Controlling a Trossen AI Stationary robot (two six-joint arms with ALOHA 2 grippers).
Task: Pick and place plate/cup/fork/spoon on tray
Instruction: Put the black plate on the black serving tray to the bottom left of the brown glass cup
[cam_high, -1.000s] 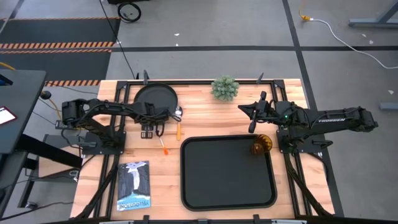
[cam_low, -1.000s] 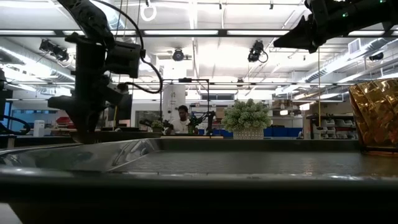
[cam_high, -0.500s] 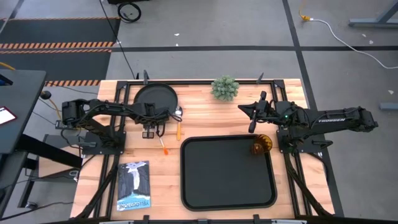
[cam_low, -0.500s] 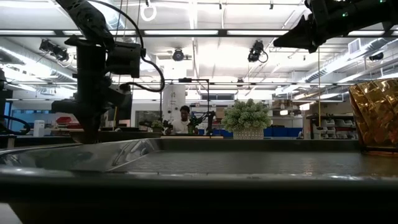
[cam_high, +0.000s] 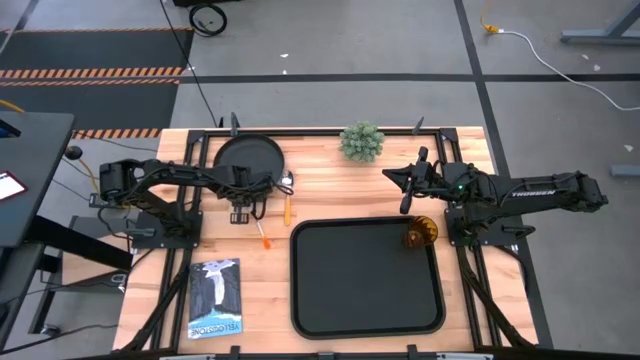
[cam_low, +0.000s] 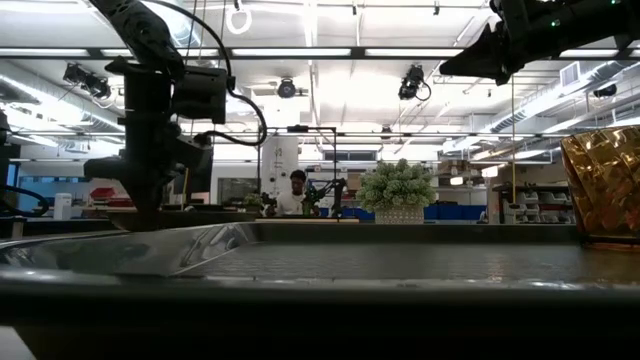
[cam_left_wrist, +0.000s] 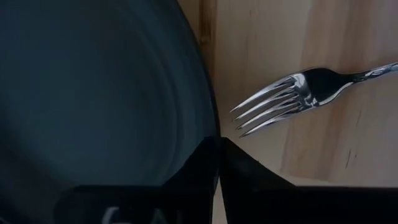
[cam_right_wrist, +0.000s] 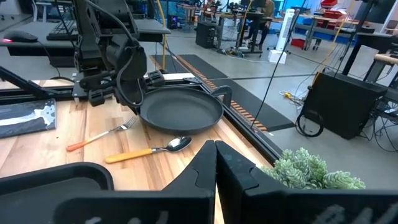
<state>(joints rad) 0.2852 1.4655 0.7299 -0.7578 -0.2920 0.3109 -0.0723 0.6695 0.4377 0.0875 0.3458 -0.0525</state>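
Note:
The round black plate (cam_high: 250, 158) lies flat on the wood at the table's far left. My left gripper (cam_high: 239, 196) stands at its near rim, fingers pointing down, shut on it. Right of the gripper lie the fork (cam_left_wrist: 283, 96) and, farther right, the spoon (cam_high: 288, 200), whose bowl is by the plate's right edge. The amber cup (cam_high: 420, 232) stands upright in the far right corner of the black tray (cam_high: 365, 300). My right gripper (cam_high: 405, 190) hangs shut and empty, above the table just beyond the tray's far right corner. My left gripper pinches the plate's raised rim (cam_left_wrist: 212, 127) at the plate's near edge. One finger (cam_left_wrist: 180, 180) is on the plate's inner side and the other (cam_left_wrist: 255, 177) outside over the wood. The fingers come from above, pointing down. The plate still lies flat on the table.
A potted plant (cam_high: 361, 142) stands at the far edge mid-table. A printed booklet (cam_high: 215, 295) lies near the front left, beside the tray. The fork and spoon lie between the plate and the tray. A person works at a bench (cam_low: 295, 190) in the room beyond.
My left gripper has shut its fingers onto the plate's near rim while staying in place. The plate has not moved.

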